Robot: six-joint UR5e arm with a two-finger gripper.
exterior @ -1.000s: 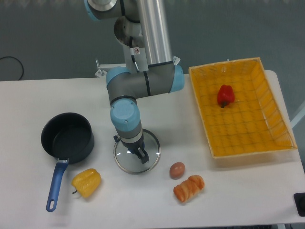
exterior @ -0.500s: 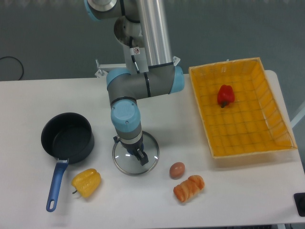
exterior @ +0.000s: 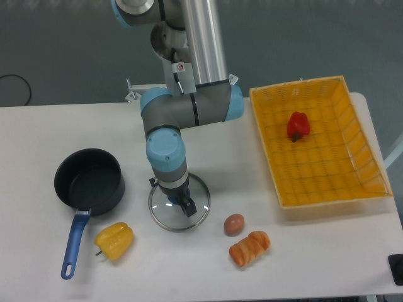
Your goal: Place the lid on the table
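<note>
Hovering over the white desk [exterior: 38, 132], the UR5e arm points its claw [exterior: 181, 202] straight down onto the glass lid [exterior: 179, 202], which sits directly beneath it, its metal rim ringing the claw on all sides. From this single fixed camera the wrist hides the blue knob, and the fingers show only as dark stubs, so whether the claw is gripping the knob or has let go cannot be told. Nor is it plain whether the lid rests flat on the desk or hangs just above it; its rim looks level and close to the surface.

To the claw's left stands the black saucepan [exterior: 89, 184], uncovered, its blue handle running down toward the front edge. Below and left of the claw lies a yellow pepper [exterior: 114, 240]; below and right, an egg [exterior: 234, 224] sits near the lid's rim, with a bread roll [exterior: 249, 247] just past it. Well off to the right, an orange mesh tray [exterior: 371, 182] holds a red pepper [exterior: 298, 126].

The risk from here seems to be the release: letting go before the rim is fully down could make the glass drop and clatter, and a lift with the fingers not yet clear of the knob could drag the lid toward the egg.
</note>
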